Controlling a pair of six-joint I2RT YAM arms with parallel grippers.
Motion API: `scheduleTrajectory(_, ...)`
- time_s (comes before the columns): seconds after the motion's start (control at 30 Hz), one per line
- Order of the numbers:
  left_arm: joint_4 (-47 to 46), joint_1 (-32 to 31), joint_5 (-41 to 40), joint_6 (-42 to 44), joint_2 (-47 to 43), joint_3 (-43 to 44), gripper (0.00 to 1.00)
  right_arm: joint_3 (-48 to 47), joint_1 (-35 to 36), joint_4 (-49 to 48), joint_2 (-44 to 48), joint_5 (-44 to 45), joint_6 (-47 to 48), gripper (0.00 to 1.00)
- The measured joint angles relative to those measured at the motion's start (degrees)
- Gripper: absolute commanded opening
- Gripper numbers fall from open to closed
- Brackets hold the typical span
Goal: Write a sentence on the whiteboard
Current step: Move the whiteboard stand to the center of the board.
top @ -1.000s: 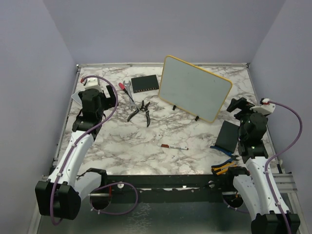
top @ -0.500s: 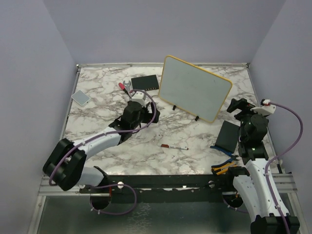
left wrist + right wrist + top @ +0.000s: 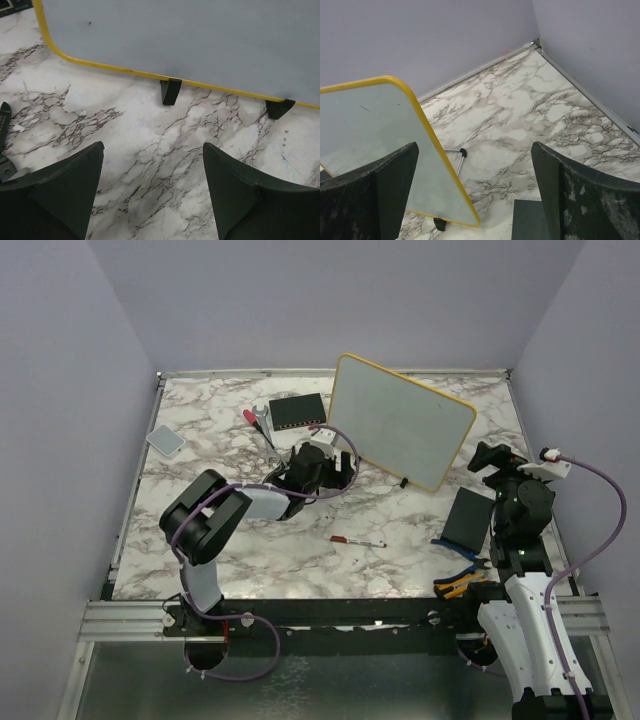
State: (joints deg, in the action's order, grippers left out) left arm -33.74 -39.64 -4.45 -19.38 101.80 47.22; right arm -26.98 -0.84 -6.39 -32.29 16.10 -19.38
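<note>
The whiteboard [image 3: 400, 420], white with a thin yellow frame and small black feet, stands tilted at the back centre-right. Its face shows no written words in any view. My left gripper [image 3: 335, 462] is open and empty, low over the marble just in front of the board's lower left edge. In the left wrist view the board [image 3: 175, 35] fills the top beyond the gripper [image 3: 152, 147]. My right gripper [image 3: 487, 455] is open and empty, right of the board. The right wrist view [image 3: 474, 145] shows the board's right end [image 3: 365, 130]. A thin red-and-white marker [image 3: 358, 540] lies on the table.
A black box [image 3: 298, 411], a silver wrench and a red-handled screwdriver [image 3: 255, 418] lie left of the board. A small grey pad [image 3: 165, 439] is at far left. A dark flat slab [image 3: 467, 517] and blue and yellow pliers [image 3: 460, 580] lie at the right front.
My left arm has swung from the far left of the table to the centre, ending in front of the whiteboard's lower edge. The right arm has barely moved.
</note>
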Motion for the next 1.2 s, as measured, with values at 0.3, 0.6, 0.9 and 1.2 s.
scheduleTrajectory(0.3,-1.5,-1.8,0.6,5.0,10.0,6.4,0.72,0.0,0.0,0.0,0.1,0.1,-0.1,0.98)
scheduleTrajectory(0.6,-0.3,-2.4,-0.2,8.2,15.8,12.5,0.61,0.0,0.0,0.0,-0.9,0.1,-0.1,0.98)
scheduleTrajectory(0.9,0.8,-2.6,-2.5,10.4,19.2,17.3,0.51,0.0,0.0,0.0,-1.4,0.3,-0.1,0.98)
scheduleTrajectory(1.2,1.7,-3.1,-5.4,11.1,20.2,18.9,0.36,0.0,0.0,0.0,-1.6,0.6,-0.1,0.98)
